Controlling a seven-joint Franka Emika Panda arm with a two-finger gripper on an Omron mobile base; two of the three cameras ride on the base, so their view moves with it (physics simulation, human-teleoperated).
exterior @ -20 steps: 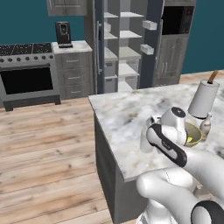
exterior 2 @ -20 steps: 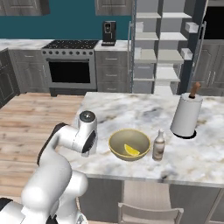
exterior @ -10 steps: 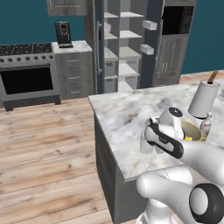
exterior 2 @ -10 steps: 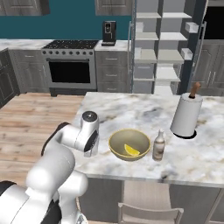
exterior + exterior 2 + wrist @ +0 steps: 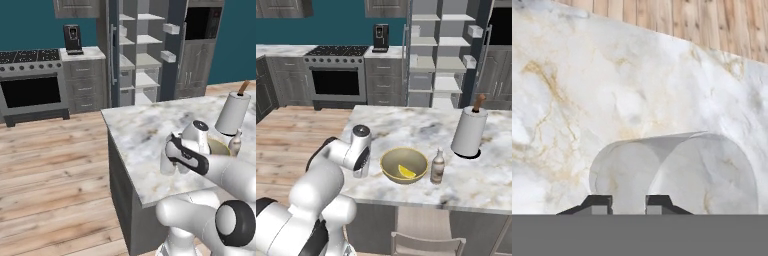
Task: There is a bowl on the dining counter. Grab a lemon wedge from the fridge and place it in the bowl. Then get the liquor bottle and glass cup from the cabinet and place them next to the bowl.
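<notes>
Marble dining counter [image 5: 421,127] with the arm folded low over its near left part. The bowl [image 5: 404,164] stands near the counter's near edge and holds the lemon wedge [image 5: 406,172]; the liquor bottle [image 5: 437,167] stands upright just right of the bowl, apart from it. In the left base view the bowl [image 5: 220,147] is largely hidden behind the arm, and the bottle [image 5: 234,143] shows all but its base. The glass cup [image 5: 677,172] fills the lower part of the hand view, transparent, so the marble veining shows through it and its outline is hard to trace; its lower part is cut off. The gripper's fingers stand apart, not clamped on the cup's rim wall. In the right base view the cup [image 5: 361,168] is mostly covered by the wrist, just left of the bowl. A paper towel roll [image 5: 468,132] stands farther right.
</notes>
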